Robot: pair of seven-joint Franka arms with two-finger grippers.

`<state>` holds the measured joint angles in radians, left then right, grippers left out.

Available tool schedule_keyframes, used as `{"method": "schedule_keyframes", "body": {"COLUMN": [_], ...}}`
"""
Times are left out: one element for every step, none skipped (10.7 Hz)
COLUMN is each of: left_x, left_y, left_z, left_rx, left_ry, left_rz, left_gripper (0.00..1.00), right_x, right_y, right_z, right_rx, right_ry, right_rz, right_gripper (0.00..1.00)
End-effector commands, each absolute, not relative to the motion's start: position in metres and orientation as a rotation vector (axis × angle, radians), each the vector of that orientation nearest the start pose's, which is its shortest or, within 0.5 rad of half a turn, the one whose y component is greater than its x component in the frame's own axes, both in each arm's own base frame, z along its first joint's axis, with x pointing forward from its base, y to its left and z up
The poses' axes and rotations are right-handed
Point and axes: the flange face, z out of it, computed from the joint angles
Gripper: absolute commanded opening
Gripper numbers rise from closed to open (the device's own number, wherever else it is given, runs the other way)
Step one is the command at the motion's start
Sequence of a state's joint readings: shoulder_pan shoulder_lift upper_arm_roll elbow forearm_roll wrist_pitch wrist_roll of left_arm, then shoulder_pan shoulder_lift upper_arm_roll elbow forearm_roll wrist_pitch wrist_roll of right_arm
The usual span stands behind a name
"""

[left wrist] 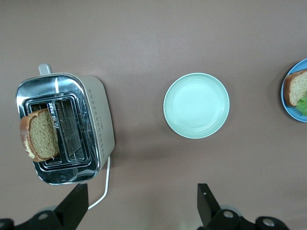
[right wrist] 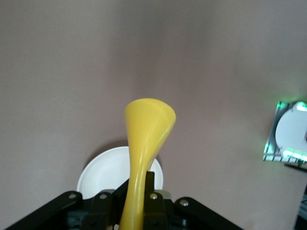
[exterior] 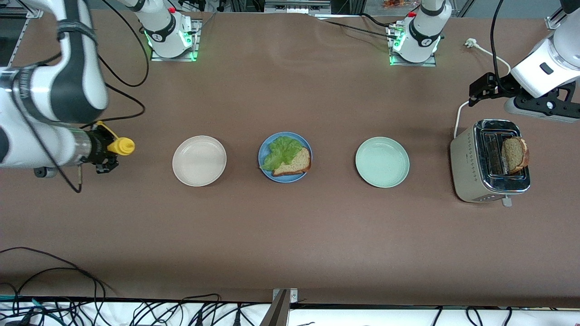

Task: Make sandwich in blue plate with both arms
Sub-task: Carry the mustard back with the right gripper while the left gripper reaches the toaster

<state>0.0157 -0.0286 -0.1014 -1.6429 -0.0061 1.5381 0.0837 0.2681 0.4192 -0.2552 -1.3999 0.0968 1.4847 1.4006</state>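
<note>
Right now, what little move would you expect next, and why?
Probably the left gripper, hanging open above the toaster, comes down onto the toast slice sticking out of a slot. The blue plate holds only one slice with lettuce, so a top slice is missing. The right gripper, shut on a yellow object, is moving near the right arm's end of the table.
</note>
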Motion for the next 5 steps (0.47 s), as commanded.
{"method": "schedule_keyframes", "body": {"left_x": [0.545,0.548,0.553,0.558,0.565], "left_y": [-0.035,-0.020,-0.014,-0.007,0.002], "left_z": [0.602,0.597,0.589,0.583,0.569], "left_rx": [-3.153,-3.157,-3.161,-3.163,-3.163], "left_ry": [0.257,0.218,0.201,0.178,0.154], "left_rz": [0.106,0.117,0.129,0.136,0.163], "left_gripper": [1.00,1.00,1.00,1.00,1.00], "right_x": [0.627,0.624,0.625,0.626,0.625], "right_y": [0.001,-0.007,-0.022,-0.033,-0.041], "right_z": [0.428,0.417,0.409,0.397,0.382], "right_rx": [-2.563,-2.551,-2.489,-2.464,-2.414], "right_ry": [1.839,1.768,1.742,1.692,1.667], "right_rz": [0.506,0.521,0.534,0.540,0.567], "right_gripper": [0.00,0.00,0.00,0.00,0.00]}}
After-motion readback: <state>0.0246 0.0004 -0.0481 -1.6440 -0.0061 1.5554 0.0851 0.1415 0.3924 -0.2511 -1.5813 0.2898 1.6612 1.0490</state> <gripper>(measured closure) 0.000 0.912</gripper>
